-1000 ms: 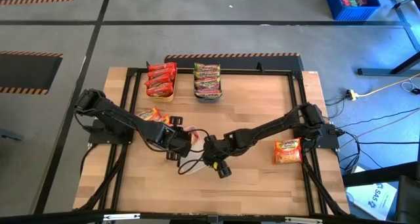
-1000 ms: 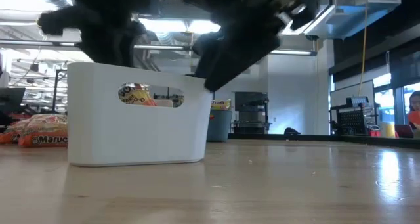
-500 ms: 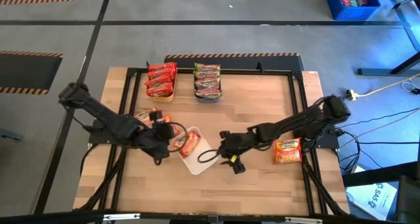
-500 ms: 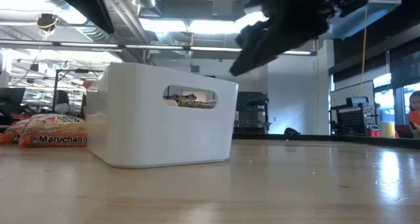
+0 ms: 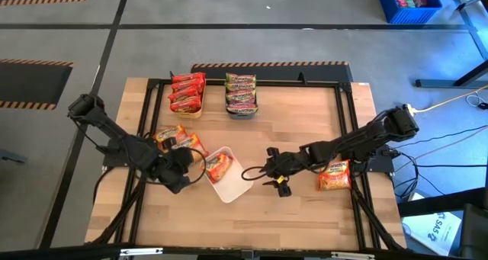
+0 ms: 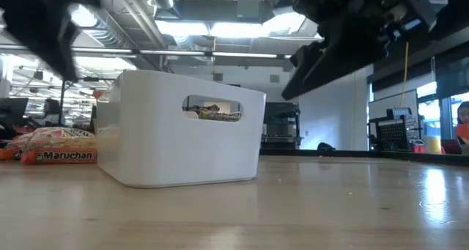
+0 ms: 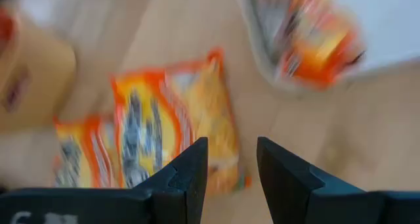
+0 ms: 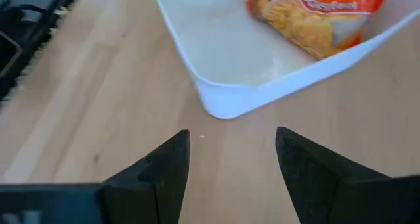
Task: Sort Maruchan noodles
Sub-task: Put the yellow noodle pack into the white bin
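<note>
Both tools standing apart from the white tray.

The right tool [image 5: 279, 185] is hanging open and empty beside the white tray [image 5: 236, 188], having backed away rightward; the left tool [image 5: 185, 158] is gaping empty over loose Maruchan noodles [image 5: 177, 140], one packet [image 5: 219, 166] lying in the tray.

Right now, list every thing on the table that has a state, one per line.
White plastic tray: upright, one orange noodle packet inside.
Yellow tray: filled with red packets.
Dark tray: filled with green-edged packets.
Left gripper: open, empty.
Right gripper: open, empty.
</note>
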